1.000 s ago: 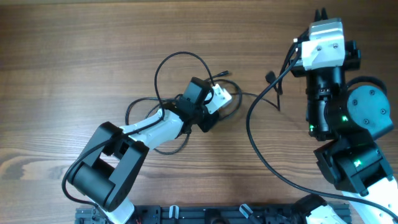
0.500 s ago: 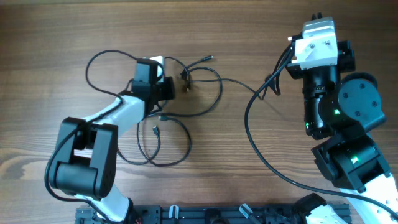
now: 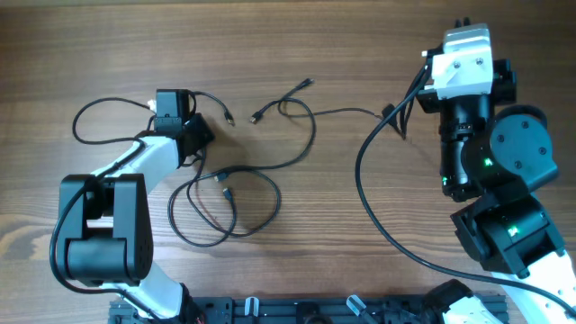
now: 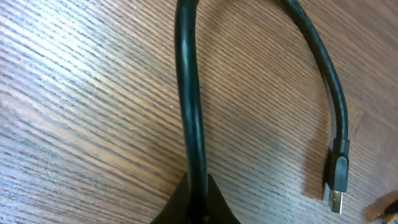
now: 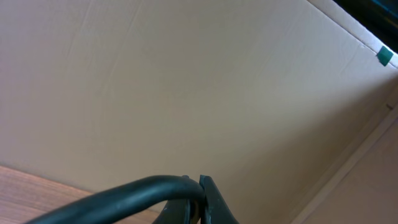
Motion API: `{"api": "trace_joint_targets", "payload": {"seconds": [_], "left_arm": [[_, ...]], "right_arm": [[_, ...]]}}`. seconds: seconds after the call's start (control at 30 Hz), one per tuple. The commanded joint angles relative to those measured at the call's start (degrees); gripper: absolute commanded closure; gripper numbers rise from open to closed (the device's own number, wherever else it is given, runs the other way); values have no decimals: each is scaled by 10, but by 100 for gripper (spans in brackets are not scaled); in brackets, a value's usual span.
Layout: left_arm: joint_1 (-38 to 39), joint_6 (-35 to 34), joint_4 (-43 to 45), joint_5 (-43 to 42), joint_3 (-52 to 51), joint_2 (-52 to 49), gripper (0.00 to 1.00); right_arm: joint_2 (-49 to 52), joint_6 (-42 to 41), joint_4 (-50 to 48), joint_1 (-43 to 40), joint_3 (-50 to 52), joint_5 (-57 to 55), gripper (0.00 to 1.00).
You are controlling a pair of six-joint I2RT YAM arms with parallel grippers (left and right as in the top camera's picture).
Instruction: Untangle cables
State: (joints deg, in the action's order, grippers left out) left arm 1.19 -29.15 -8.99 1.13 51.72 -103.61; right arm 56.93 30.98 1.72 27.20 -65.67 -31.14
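Thin black cables (image 3: 314, 130) lie spread in loose loops across the middle of the wooden table, with small plugs (image 3: 256, 117) at free ends. My left gripper (image 3: 171, 94) is at the left, shut on one cable whose plug end curves to the right. In the left wrist view that cable (image 4: 189, 106) runs straight up from the jaws (image 4: 198, 208), and a USB plug (image 4: 336, 186) lies to the right. My right gripper (image 3: 463, 20) is raised at the far right, shut on a black cable (image 5: 124, 193) between its jaws (image 5: 200, 199).
A thicker black robot cable (image 3: 360, 180) sweeps from the right arm (image 3: 504, 162) down to the front edge. A cardboard wall (image 5: 186, 81) fills the right wrist view. A black rail (image 3: 297, 310) runs along the table's front.
My left gripper has moved left with its cable, pulling it out of the tangle. The cables now lie spread in separate loops. The right arm has barely moved.
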Motion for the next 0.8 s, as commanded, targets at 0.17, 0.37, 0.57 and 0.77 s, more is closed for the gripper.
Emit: {"api": "trace_joint_targets", "payload": {"seconds": [0.17, 0.37, 0.57, 0.77], "left_arm": [[35, 174, 7, -121, -2, -2, 0], [106, 185, 120, -127, -2, 16, 0], [170, 247, 196, -126, -2, 17, 0], [199, 487, 194, -117, -2, 16, 0]], "right_arm": [[52, -66, -3, -3, -11, 26, 96], [59, -152, 44, -3, -11, 102, 96], [64, -221, 67, -3, -11, 133, 96], [63, -220, 66, -3, -11, 133, 96]]}}
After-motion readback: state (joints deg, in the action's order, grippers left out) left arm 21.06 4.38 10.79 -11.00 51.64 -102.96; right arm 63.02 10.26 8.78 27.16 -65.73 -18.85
